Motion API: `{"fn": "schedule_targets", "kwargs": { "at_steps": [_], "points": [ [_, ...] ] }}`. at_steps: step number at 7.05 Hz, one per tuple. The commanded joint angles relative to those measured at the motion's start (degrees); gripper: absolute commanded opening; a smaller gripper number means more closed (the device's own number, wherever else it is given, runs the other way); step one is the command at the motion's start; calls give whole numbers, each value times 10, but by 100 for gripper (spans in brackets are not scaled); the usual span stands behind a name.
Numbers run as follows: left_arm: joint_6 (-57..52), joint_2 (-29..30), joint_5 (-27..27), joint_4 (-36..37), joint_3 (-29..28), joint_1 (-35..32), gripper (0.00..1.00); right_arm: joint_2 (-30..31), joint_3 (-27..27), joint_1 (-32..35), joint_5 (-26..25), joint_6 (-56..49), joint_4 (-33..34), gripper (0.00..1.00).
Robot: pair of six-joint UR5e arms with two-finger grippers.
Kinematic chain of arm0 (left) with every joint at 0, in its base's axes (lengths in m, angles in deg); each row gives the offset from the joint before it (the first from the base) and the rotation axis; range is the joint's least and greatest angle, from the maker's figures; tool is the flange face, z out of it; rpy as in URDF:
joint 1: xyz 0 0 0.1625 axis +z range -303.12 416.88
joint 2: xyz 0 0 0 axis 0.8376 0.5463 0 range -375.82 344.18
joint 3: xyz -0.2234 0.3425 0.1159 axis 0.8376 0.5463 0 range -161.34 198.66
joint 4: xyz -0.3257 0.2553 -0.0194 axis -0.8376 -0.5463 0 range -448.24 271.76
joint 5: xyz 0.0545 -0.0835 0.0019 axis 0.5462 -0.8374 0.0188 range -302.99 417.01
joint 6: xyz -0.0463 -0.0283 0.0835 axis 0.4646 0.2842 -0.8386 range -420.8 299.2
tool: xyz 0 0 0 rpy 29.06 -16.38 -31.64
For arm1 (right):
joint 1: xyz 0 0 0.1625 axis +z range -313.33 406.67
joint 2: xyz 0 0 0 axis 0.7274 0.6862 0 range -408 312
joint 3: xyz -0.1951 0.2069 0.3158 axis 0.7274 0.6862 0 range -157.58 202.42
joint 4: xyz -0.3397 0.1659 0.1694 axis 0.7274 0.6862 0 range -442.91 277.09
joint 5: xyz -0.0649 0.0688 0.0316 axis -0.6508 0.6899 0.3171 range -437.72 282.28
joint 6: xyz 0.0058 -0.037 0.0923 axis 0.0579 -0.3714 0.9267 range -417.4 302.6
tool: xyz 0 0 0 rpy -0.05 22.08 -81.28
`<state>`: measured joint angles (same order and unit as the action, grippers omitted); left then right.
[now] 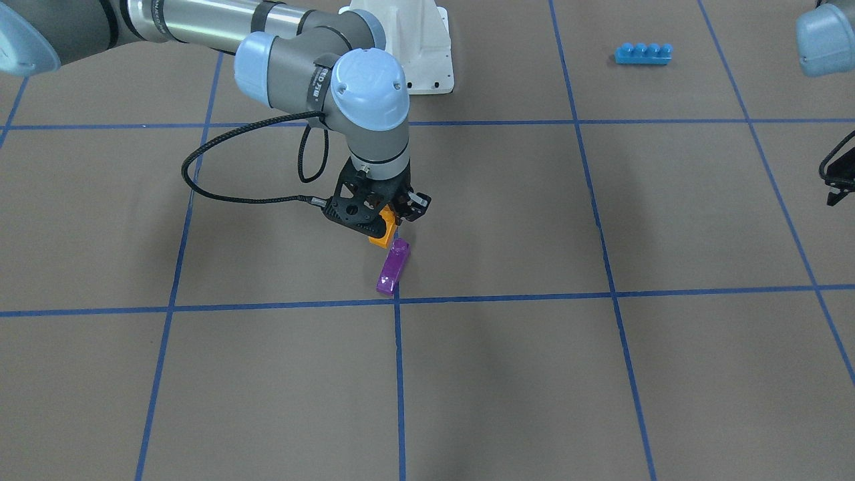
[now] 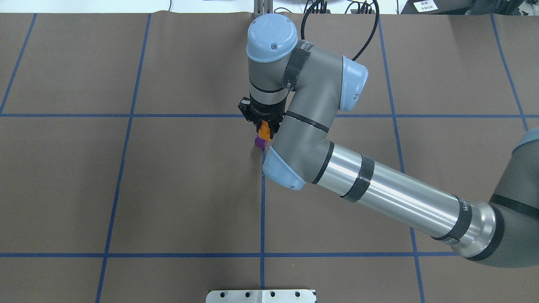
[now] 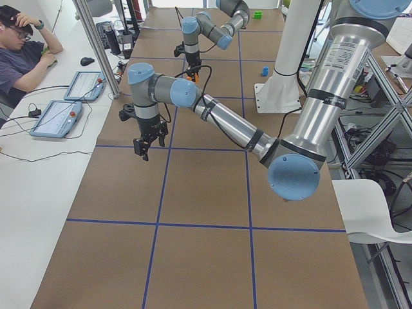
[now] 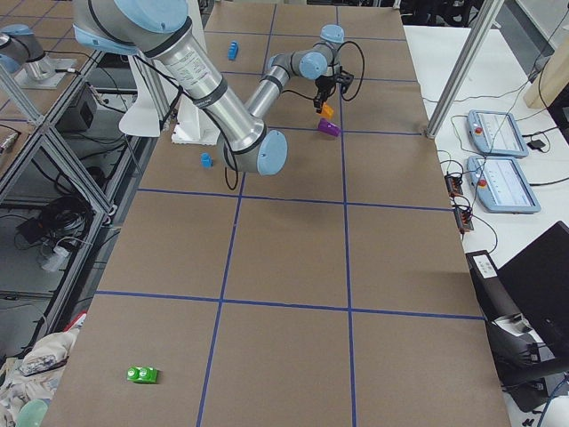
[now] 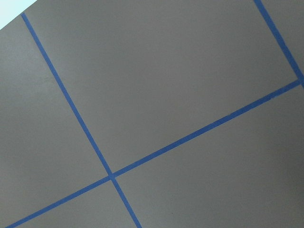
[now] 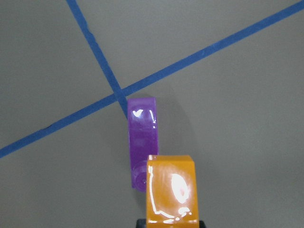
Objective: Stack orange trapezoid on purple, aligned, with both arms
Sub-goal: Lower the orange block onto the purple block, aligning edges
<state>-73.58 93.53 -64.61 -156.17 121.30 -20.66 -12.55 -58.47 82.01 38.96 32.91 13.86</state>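
Note:
My right gripper (image 1: 391, 220) is shut on the orange trapezoid (image 1: 385, 232) and holds it well above the table, near the middle. The purple brick (image 1: 393, 267) lies on the brown table beside a blue tape crossing, right in front of the orange one. In the right wrist view the orange trapezoid (image 6: 171, 190) overlaps the stud end of the purple brick (image 6: 141, 137); they do not touch. In the overhead view the gripper (image 2: 264, 126) covers most of both. My left gripper (image 1: 838, 184) is far off at the view's edge; it is open.
A long blue four-stud brick (image 1: 642, 53) lies near the robot's base (image 1: 414, 47). A small blue brick (image 4: 206, 160) and a green brick (image 4: 142, 374) lie far from the work. An operator (image 3: 19, 51) sits beside the table.

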Motion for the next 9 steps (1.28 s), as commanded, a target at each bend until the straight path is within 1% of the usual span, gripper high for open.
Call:
{"fn": "schedule_targets", "kwargs": {
  "at_steps": [1, 2, 9],
  "points": [
    [-1, -12, 0, -1, 0, -1, 100, -4, 55, -3, -9, 22, -58, 0],
    [-1, -12, 0, -1, 0, -1, 100, -3, 66, -3, -9, 32, -71, 0],
    [-1, -12, 2, 0, 0, -1, 100, -7, 67, -8, -14, 40, -72, 0]
  ]
}}
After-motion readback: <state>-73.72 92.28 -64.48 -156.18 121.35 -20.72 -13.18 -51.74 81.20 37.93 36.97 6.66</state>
